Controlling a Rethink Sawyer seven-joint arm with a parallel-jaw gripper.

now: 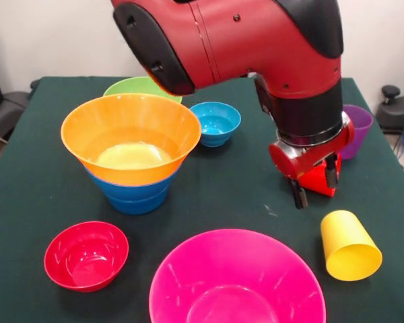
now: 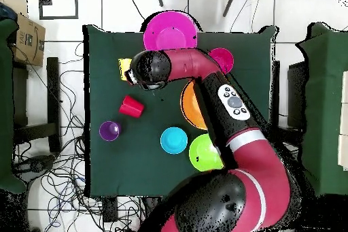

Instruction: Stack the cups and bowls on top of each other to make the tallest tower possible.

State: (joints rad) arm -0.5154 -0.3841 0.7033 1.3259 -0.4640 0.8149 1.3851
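Gripper [image 1: 316, 186] stands raised beside the red cup [image 1: 319, 179], fingers open and clear of it. The cup lies tipped on the green surface [image 1: 27, 202], right of the tower [image 1: 131, 149]. Judged light, stiff, slick plastic; grasp across the wall.

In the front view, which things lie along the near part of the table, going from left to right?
Red bowl → pink bowl → yellow cup, which lies on its side.
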